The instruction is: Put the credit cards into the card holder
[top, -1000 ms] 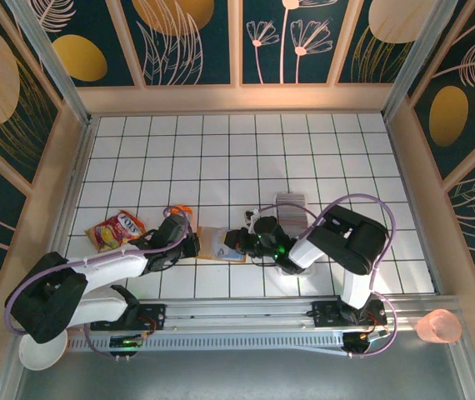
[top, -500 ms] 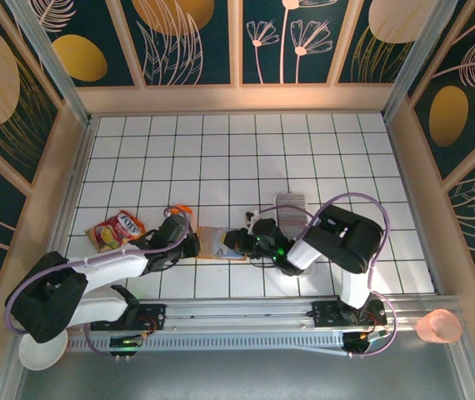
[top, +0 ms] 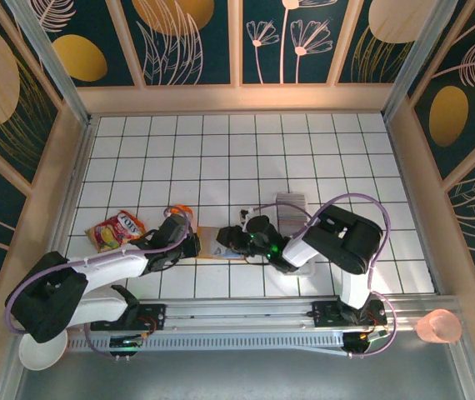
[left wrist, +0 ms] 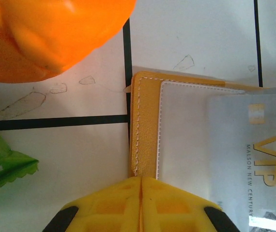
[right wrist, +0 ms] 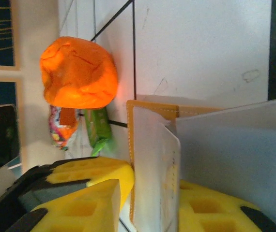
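The tan card holder (top: 212, 242) lies open on the white tiles between both grippers. In the left wrist view its stitched tan edge (left wrist: 145, 125) runs in under my left gripper (left wrist: 141, 186), whose yellow fingers are shut on that edge. A pale grey credit card (left wrist: 254, 154) printed "VIP" lies over the holder's pale inside. My right gripper (right wrist: 147, 200) is opening around this card (right wrist: 169, 169), which stands on edge against the holder (right wrist: 150, 108). From above, the left gripper (top: 192, 245) and right gripper (top: 236, 242) flank the holder. A stack of further cards (top: 290, 206) stands behind the right arm.
An orange lump (top: 181, 210) sits just beyond the holder's left corner, and appears large in the wrist views (left wrist: 51, 34) (right wrist: 77, 72). A green packet (right wrist: 97, 133) and a red-yellow snack packet (top: 117, 229) lie further left. Wooden walls enclose the tiled floor.
My right gripper has shifted a little to the left, bringing the card further over the holder. The left gripper and the holder have stayed put.
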